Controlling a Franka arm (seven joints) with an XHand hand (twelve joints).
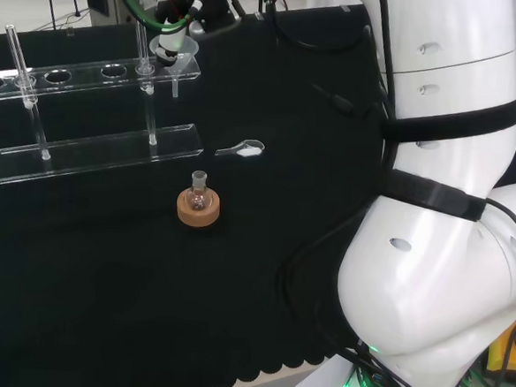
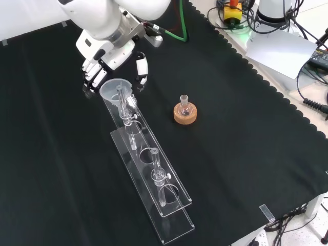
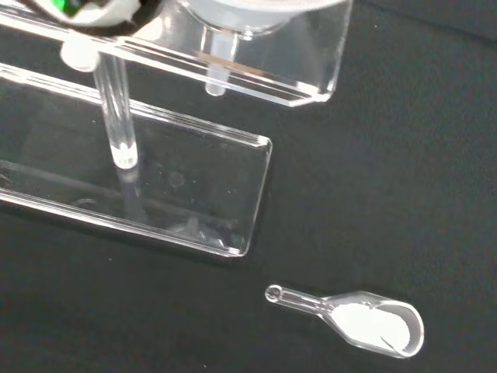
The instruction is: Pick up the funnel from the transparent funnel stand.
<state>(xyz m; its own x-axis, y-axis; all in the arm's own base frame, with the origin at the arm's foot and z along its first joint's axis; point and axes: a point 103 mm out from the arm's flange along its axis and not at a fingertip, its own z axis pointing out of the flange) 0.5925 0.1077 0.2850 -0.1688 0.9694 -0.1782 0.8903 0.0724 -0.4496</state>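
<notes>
Robot hand [image 2: 110, 59] just behind the funnel [image 2: 115, 89] (in the stand [image 2: 154, 174]) — fingers relaxed, apart, ungrasping.

1. Light is even and bright from overhead; the black cloth [image 2: 246, 133] soaks it up and shows almost no shadows.
2. The arm's white links [image 1: 445, 171] in the head view are near blown out, with soft grey shading on their undersides.
3. The clear funnel stand [image 2: 154, 174] shows mainly by bright edge glints.
4. In the wrist view the funnel [image 3: 248, 15] and the hand [image 3: 93, 9] above the stand are blurred, while the scoop [image 3: 365, 320] is sharp.
</notes>
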